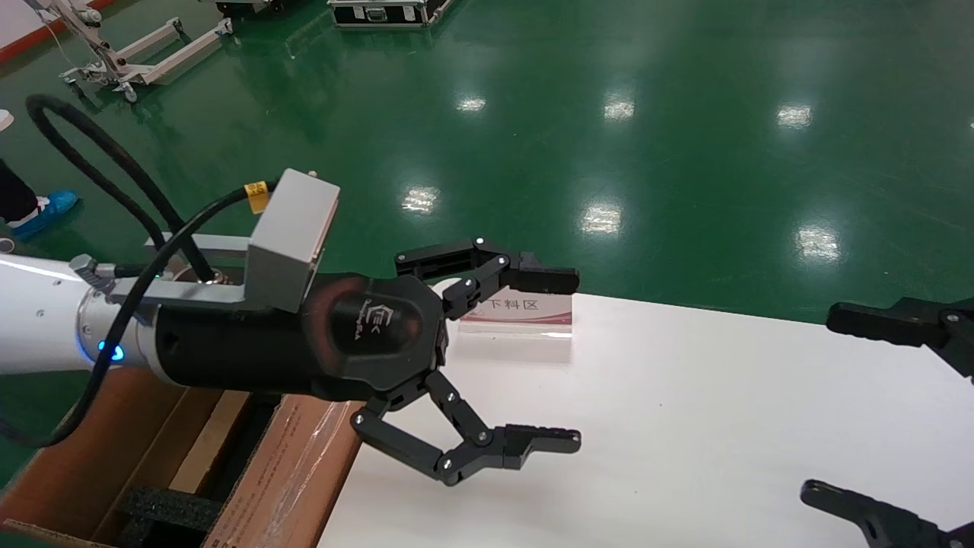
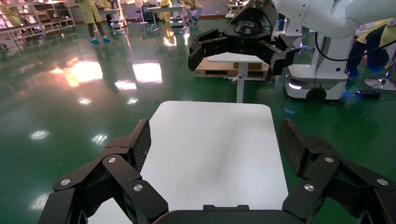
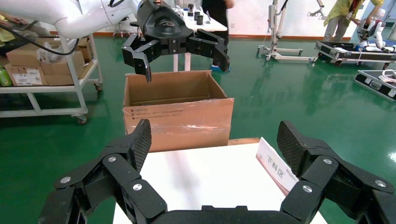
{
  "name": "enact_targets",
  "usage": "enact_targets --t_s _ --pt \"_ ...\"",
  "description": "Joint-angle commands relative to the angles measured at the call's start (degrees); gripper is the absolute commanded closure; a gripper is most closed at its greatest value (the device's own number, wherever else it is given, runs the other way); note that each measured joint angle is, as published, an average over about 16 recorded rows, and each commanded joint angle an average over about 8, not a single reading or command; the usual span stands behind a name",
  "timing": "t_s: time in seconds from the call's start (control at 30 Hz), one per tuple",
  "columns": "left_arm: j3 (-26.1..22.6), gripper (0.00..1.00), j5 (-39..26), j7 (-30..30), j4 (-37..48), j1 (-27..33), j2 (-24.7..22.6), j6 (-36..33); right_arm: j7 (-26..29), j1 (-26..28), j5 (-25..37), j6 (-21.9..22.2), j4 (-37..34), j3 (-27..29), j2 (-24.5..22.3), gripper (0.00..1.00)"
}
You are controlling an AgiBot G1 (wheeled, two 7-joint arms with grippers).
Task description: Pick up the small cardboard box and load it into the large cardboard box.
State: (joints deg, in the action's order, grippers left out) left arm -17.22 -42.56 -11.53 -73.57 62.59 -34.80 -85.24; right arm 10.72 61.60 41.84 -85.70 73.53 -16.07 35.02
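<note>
The large cardboard box (image 1: 289, 464) stands open on the floor at the table's left end, with shiny tape on its near flap and a black foam pad (image 1: 167, 506) inside. It also shows in the right wrist view (image 3: 177, 121). The small cardboard box is not in view on the table. My left gripper (image 1: 574, 359) is open and empty, held above the white table (image 1: 685, 426) just right of the large box; its own view (image 2: 215, 135) shows bare tabletop between the jaws. My right gripper (image 1: 822, 403) is open and empty at the table's right end (image 3: 212, 133).
A white sign stand with a red stripe (image 1: 525, 316) stands at the table's far edge, behind the left gripper, and shows in the right wrist view (image 3: 275, 165). Green floor surrounds the table. A pale brown strip (image 1: 217, 434) lies inside the large box; I cannot tell what it is.
</note>
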Motion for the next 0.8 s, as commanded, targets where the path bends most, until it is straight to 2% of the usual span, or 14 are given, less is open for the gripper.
enact_targets --t_s 0.03,0.8 --pt "0.1 0.00 0.0 0.0 0.0 -0.1 0.0 0.0 0.0 0.0 0.0 0.0 0.0 0.0 0.0 0.00" --pt "0.8 0.00 0.5 0.5 0.0 -0.7 -0.1 -0.3 -0.1 0.0 -0.1 0.0 0.0 -0.1 0.0 0.00"
